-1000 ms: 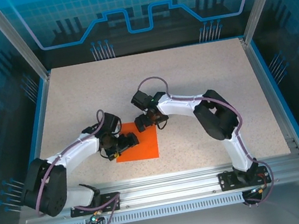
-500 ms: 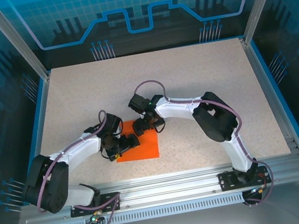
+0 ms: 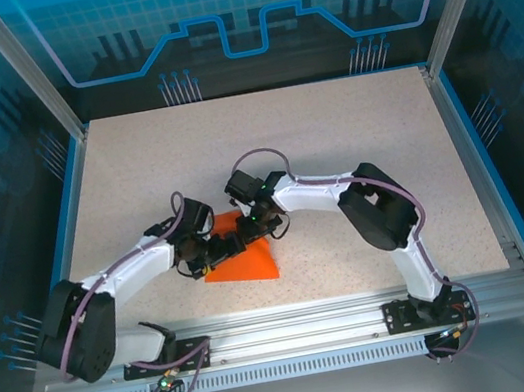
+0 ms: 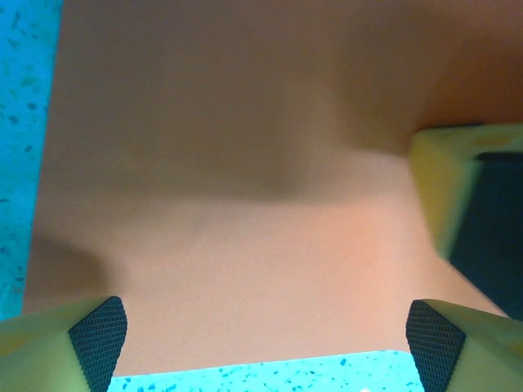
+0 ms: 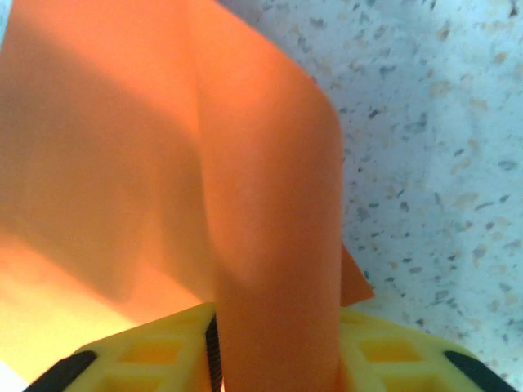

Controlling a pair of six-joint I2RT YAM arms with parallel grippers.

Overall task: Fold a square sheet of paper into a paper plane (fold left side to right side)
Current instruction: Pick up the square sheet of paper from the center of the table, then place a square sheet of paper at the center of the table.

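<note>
The square sheet of paper [image 3: 253, 261] lies orange on the table in front of the arms, its right edge humped up. My left gripper [image 3: 223, 252] rests low over the sheet's left part, open; its dark pads [image 4: 100, 331] stand wide apart over flat orange paper [image 4: 245, 204]. My right gripper [image 3: 252, 226] is at the sheet's right edge, shut on a raised fold of the paper [image 5: 270, 245] that fills the gap between its yellow fingers [image 5: 147, 351]. One yellow finger of the right gripper [image 4: 445, 188] shows at the right of the left wrist view.
The speckled table [image 3: 334, 143] stretches bare behind and to the right of the sheet. A blue rim [image 3: 464, 160] and metal posts bound it. Both arms crowd close together over the paper, grippers nearly touching.
My right gripper moved left and down at the sheet's right edge and closed from wide open, bunching the paper up into a fold. The left gripper stayed open in place.
</note>
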